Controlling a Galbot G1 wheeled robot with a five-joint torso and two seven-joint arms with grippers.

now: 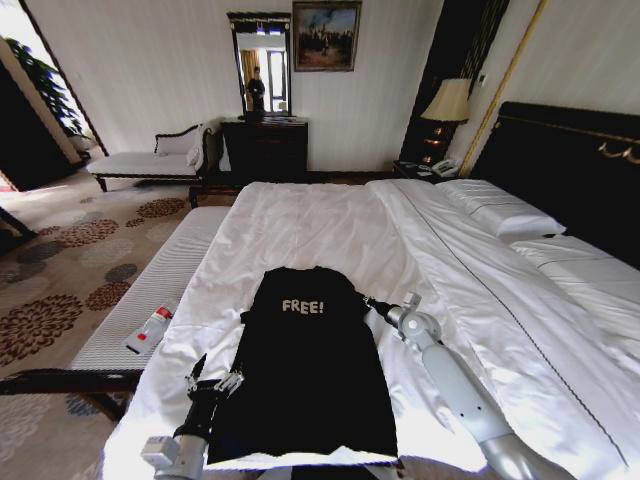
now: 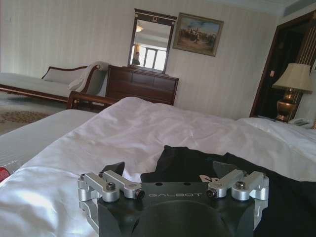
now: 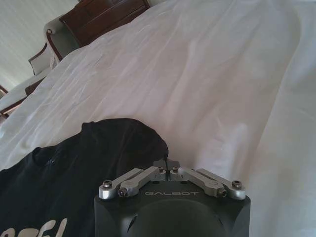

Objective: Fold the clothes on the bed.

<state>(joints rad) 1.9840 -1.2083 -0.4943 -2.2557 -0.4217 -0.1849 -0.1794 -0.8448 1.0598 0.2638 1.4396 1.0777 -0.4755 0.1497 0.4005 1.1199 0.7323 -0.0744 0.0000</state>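
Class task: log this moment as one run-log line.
T-shirt: flat on bed, sleeves not folded in | left gripper: open at shirt's left edge | right gripper: shut at right shoulder

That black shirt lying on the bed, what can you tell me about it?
The black T-shirt looks like soft cotton, with white "FREE!" lettering on the chest. It lies flat on the white duvet spread out, sides not folded in, collar toward the far end of the bed. The right gripper is shut at its shoulder edge; the left gripper sits open at its left edge.
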